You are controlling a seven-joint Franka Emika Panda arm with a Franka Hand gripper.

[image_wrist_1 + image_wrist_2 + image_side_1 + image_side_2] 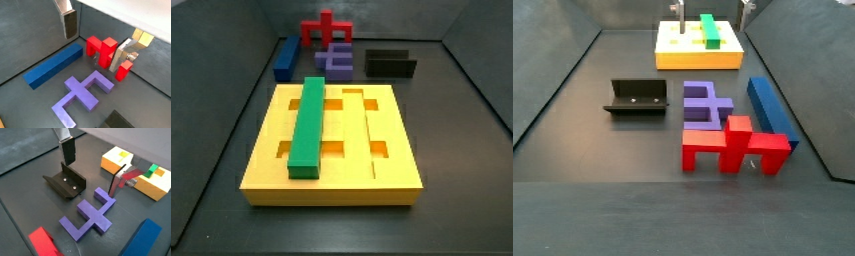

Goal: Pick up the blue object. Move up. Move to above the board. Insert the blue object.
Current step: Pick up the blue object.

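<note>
My gripper (pixel 93 42) spread wide and empty above the floor, blue bar (pixel 55 65) flat beside the purple block (pixel 83 93) and red piece (pixel 101 50), yellow board (pixel 335 150) well apart, green bar (pixel 309 125) in it

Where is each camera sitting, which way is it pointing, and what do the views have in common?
Wrist view: high on the arm, looking down on the blue object and red piece; the open gripper hangs above the floor and its fingers show.
Wrist view: looks down on the fixture and board; fingers show.
Side view: at the board's end, facing the pieces; no robot visible.
Side view: opposite end, red piece nearest; probably fingertips at the top edge.
Shared: every view shows the purple piece.
</note>
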